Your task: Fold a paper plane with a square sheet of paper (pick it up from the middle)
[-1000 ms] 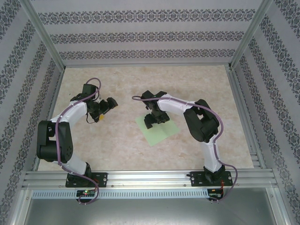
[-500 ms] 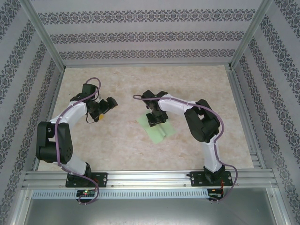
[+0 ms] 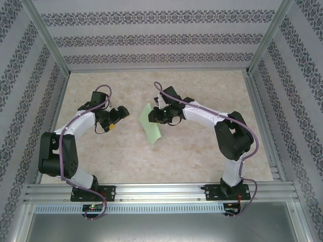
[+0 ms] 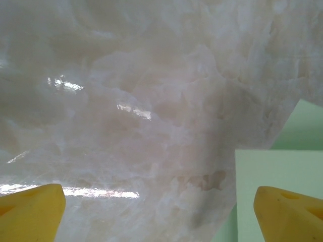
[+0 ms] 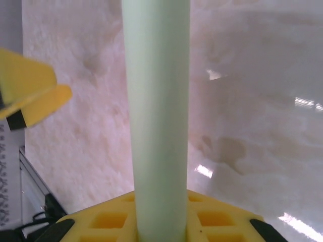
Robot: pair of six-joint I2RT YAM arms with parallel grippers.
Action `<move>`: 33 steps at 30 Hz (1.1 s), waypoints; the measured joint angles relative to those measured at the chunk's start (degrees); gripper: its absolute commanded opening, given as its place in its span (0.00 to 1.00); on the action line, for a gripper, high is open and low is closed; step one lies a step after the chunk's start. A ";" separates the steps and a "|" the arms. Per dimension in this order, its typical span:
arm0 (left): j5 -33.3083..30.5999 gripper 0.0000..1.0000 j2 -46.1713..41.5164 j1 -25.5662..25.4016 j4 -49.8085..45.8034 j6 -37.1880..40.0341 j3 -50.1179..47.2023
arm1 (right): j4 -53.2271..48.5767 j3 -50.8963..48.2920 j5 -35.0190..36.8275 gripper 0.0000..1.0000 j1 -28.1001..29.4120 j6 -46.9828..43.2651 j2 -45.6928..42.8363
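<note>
Sheet point(image 3: 151, 128) lifted off table point(image 3: 126, 156), bunched | right fingers point(image 5: 108, 220) clamped on it | left fingers point(image 4: 31, 212) apart

No text, label, brand or number can be read anywhere in these views. The dark bands on the walls point(image 3: 151, 40) are repeating ornament rather than writing, and the square sheet of paper point(image 3: 150, 130) is plain pale green with no marks. The small board point(image 3: 93, 206) with lit dots, below the left arm's base, may carry some print, but it is too small to tell.
</note>
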 measured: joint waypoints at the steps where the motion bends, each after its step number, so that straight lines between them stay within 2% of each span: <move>1: 0.09 0.96 0.00 -0.24 0.17 -0.15 -0.07 | 0.17 -0.04 0.09 0.27 -0.48 0.44 0.44; 4: 0.26 0.96 0.09 -1.31 1.22 -0.79 -0.15 | -0.22 -0.02 2.14 0.36 -1.57 0.59 2.51; 10: 0.57 0.96 0.70 -2.67 2.10 -1.27 -0.15 | -3.93 0.02 11.80 0.56 -1.57 -1.09 5.01; 13: 0.59 0.96 0.90 -3.10 2.16 -1.42 -0.15 | -5.05 0.02 16.06 0.61 -1.57 -2.21 5.01; 20: 1.03 0.95 0.98 -4.35 2.86 -1.44 -0.15 | -5.68 0.02 21.68 0.57 -1.57 -2.69 5.01; 33: 4.02 0.83 2.23 -9.81 9.60 -2.36 -1.62 | -6.19 -0.17 25.00 0.52 -1.57 -1.60 5.03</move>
